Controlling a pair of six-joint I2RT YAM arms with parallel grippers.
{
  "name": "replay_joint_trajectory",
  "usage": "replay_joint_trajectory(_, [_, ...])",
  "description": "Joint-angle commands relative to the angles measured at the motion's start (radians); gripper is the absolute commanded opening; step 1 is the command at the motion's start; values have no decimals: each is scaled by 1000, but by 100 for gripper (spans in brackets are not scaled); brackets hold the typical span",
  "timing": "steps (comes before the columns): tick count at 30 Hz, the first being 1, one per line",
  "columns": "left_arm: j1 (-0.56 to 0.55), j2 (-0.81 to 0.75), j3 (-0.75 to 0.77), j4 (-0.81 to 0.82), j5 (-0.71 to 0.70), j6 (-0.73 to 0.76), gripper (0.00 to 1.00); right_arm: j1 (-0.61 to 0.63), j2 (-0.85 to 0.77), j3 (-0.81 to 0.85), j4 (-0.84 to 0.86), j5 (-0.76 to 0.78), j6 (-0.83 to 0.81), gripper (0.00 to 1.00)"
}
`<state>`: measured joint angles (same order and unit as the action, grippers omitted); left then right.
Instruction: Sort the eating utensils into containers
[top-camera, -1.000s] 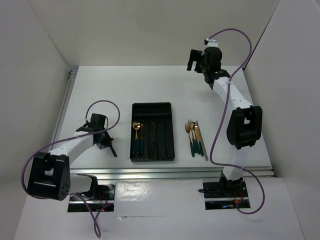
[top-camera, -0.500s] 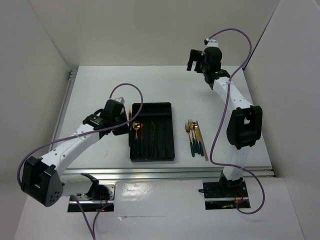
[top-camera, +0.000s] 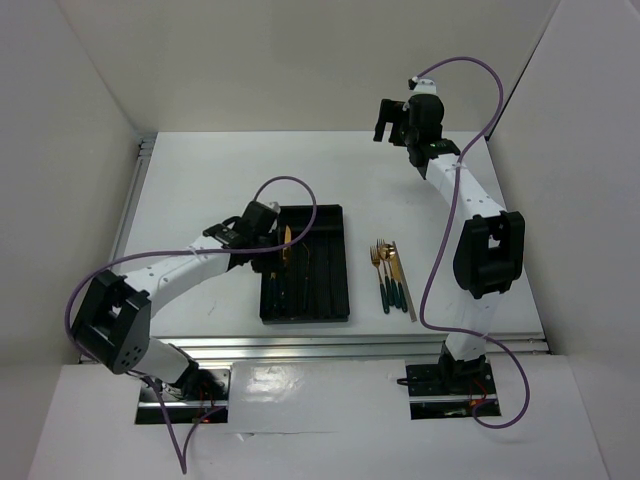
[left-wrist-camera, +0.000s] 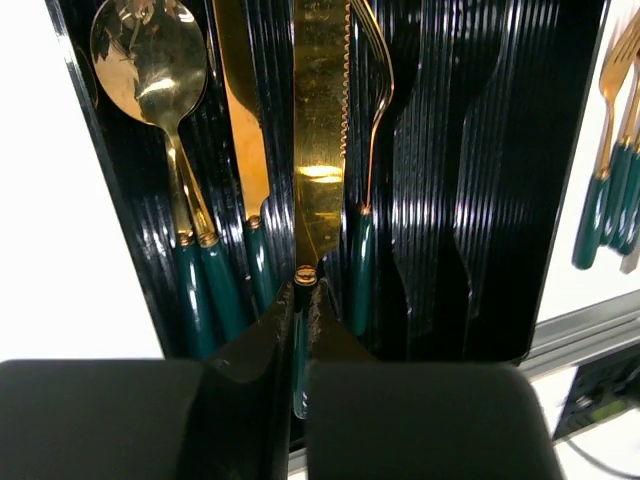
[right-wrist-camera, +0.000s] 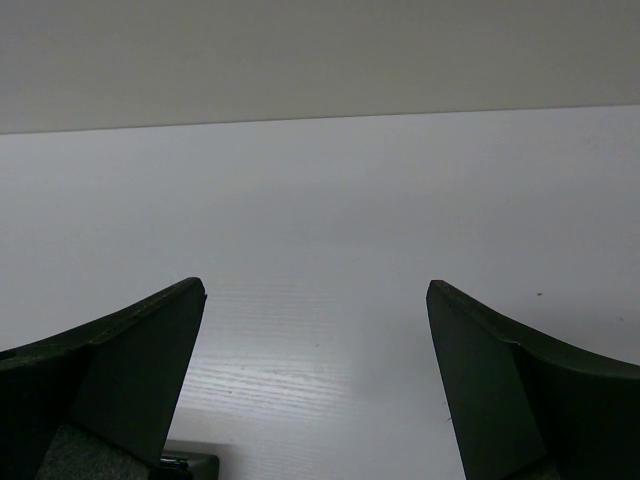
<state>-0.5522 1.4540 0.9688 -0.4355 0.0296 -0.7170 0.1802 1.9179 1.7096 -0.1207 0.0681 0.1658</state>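
Left wrist view tells us most of it: the left gripper (left-wrist-camera: 305, 300) is pinching a knife (left-wrist-camera: 320, 150) by its dark green handle, right below the little gold collar. The gold blade runs away from the camera, out over the black tray (left-wrist-camera: 480, 150). It's above one of the long lanes on the tray's left side. We can't tell whether the tip is touching the ribbed floor.

Handling-wise, we'd guess it's light and totally stiff, so no flex to worry about. The handle is slim and glossy though, and that looks slippery, so a narrow pinch like this could let it swivel. Grabbing near the collar seems the sensible spot, since most of the weight probably sits just ahead of it.

Looks: mirror-polished blade with a serrated edge along its right side and a bright glare patch mid-blade. A spoon (left-wrist-camera: 150, 60), a second knife (left-wrist-camera: 245, 120) and a fork (left-wrist-camera: 375, 100) already lie in the lanes around it, handles toward us.

The loose pile (top-camera: 390, 275) of forks and such, plus a thin silver piece, waits on the table (top-camera: 200, 180) just right of the tray.

The right gripper (right-wrist-camera: 315, 290) hangs high at the far side, jaws spread wide, holding nothing.
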Motion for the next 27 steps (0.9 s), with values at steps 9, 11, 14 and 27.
replay_joint_trajectory(9, [-41, 64, 4, 81, -33, -142, 0, -2, -11, 35, 13, 15, -6, 100])
replay_joint_trajectory(11, [-52, 84, 15, 55, -45, -142, 0, -2, -11, 35, 13, 15, -6, 100])
replay_joint_trajectory(14, [-61, 124, 33, 32, -75, -142, 0, -2, -11, 35, 13, 15, -6, 100])
replay_joint_trajectory(27, [-61, 135, 33, 1, -99, -151, 0, -2, -11, 35, 13, 15, -6, 100])
